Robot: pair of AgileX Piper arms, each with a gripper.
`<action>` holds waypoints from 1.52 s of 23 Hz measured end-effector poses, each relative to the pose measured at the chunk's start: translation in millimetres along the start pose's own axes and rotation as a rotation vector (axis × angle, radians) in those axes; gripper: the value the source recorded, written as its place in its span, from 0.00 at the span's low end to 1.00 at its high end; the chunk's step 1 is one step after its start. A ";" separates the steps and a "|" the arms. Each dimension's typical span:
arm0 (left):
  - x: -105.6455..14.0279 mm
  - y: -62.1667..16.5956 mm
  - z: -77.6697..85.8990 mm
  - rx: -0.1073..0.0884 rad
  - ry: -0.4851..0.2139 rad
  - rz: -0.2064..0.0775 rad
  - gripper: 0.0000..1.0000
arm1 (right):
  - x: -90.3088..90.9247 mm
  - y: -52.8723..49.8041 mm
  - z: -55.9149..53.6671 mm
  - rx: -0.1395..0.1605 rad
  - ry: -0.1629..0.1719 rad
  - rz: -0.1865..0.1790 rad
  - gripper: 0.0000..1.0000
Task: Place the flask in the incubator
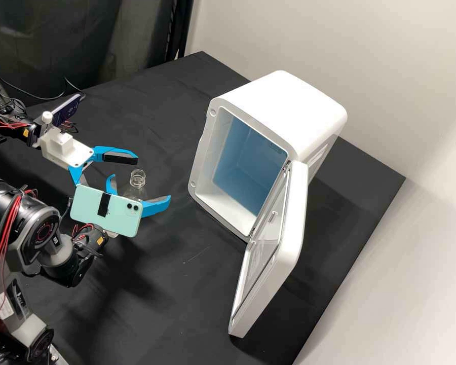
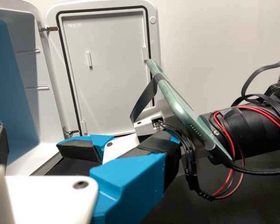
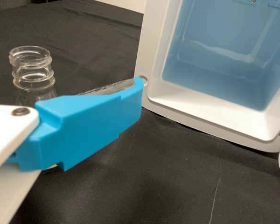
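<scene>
Toward the bench's left edge, the right gripper (image 1: 140,191) was released and held nothing. Its blue fingers (image 1: 157,204) were spread to either side of the flask (image 1: 138,178), a clear, uncapped glass flask standing upright on the black bench (image 1: 187,284). The step in hand looked to be the grasp. It would likely go best with the fingers closed slowly and squarely on the flask's body below the ribbed neck, since smooth glass could slip or tip under a one-sided push.

Just beyond, the left gripper (image 1: 106,168) was also released and empty, close beside the flask. It would be safest kept out of the right arm's path.

Farther toward the right edge, the white incubator (image 1: 289,106) faced the arms, its blue interior (image 1: 248,157) exposed. Its door (image 1: 276,243) hung wide open on the side toward the bench's near edge. Once gripped, the flask should probably be lifted just clear, kept upright, and carried straight over the incubator's front lip, away from the door, before being set down inside.
</scene>
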 end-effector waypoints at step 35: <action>0.0 -0.1 0.0 0.000 0.000 -0.001 1.00 | 2.4 -1.0 3.1 0.002 -0.013 -0.006 0.00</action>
